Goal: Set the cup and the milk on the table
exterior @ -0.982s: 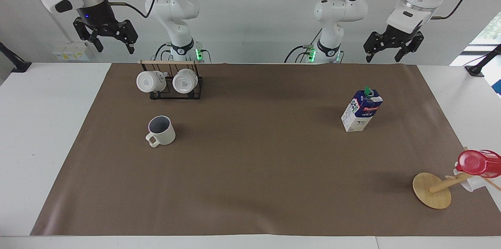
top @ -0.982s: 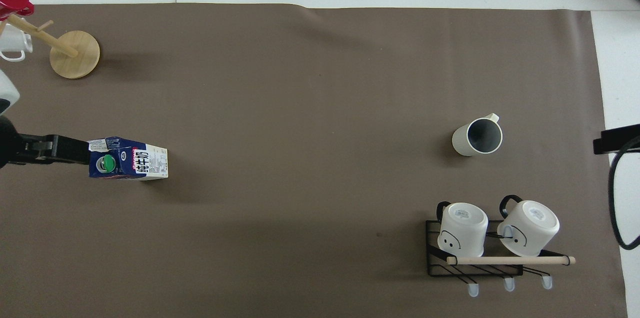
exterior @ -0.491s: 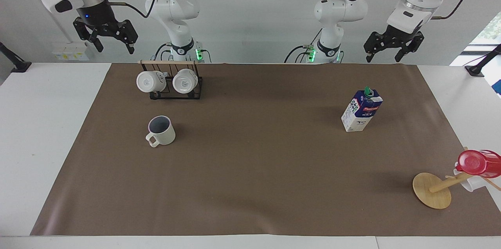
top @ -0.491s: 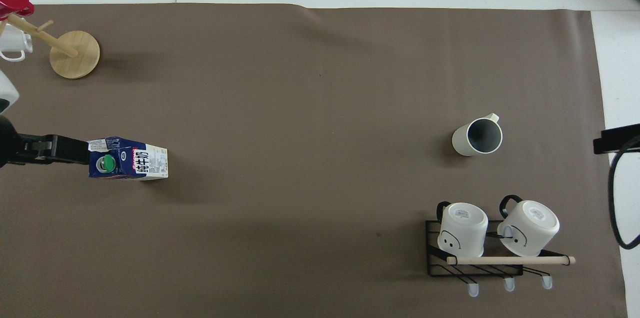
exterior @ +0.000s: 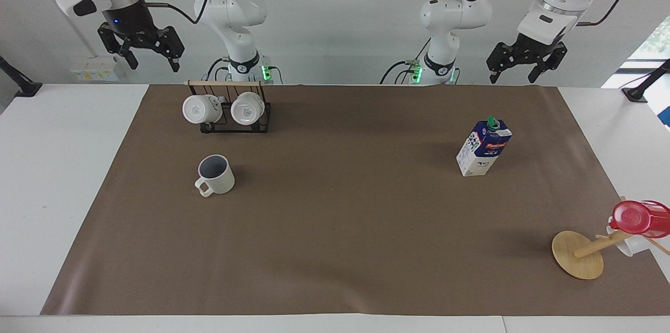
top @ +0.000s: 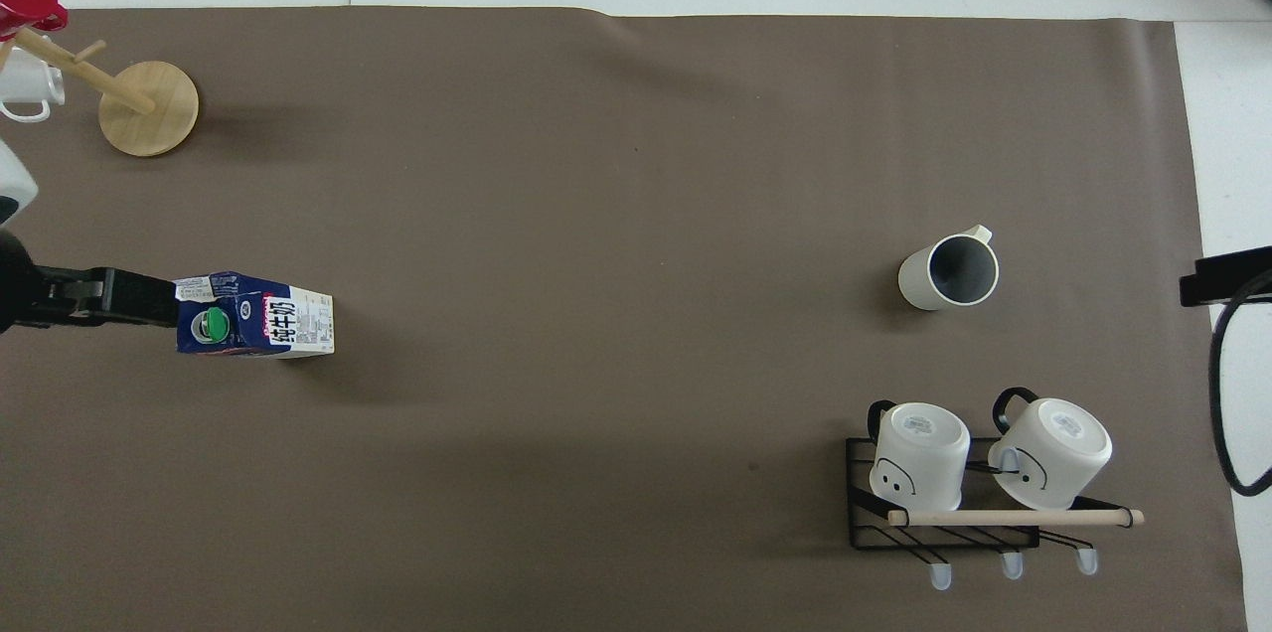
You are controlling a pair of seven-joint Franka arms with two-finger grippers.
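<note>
The cream ribbed cup [exterior: 215, 175] stands upright on the brown mat [exterior: 340, 228] of the white table [exterior: 57, 176], toward the right arm's end; it also shows in the overhead view [top: 949, 272]. The blue-and-white milk carton [exterior: 484, 148] with its green cap stands upright on the mat toward the left arm's end, and shows in the overhead view [top: 256, 314]. My right gripper [exterior: 153, 66] is open and empty, raised at the robots' edge of the table. My left gripper [exterior: 513, 80] is open and empty, raised at the robots' edge too.
A black wire rack [exterior: 235, 126] with two glossy white mugs [exterior: 201, 109] stands nearer to the robots than the cup. A wooden mug tree [exterior: 577, 254] with a red cup [exterior: 641, 218] and a white mug stands at the left arm's end.
My right gripper has stayed put. The cup, the milk and the left gripper have not moved.
</note>
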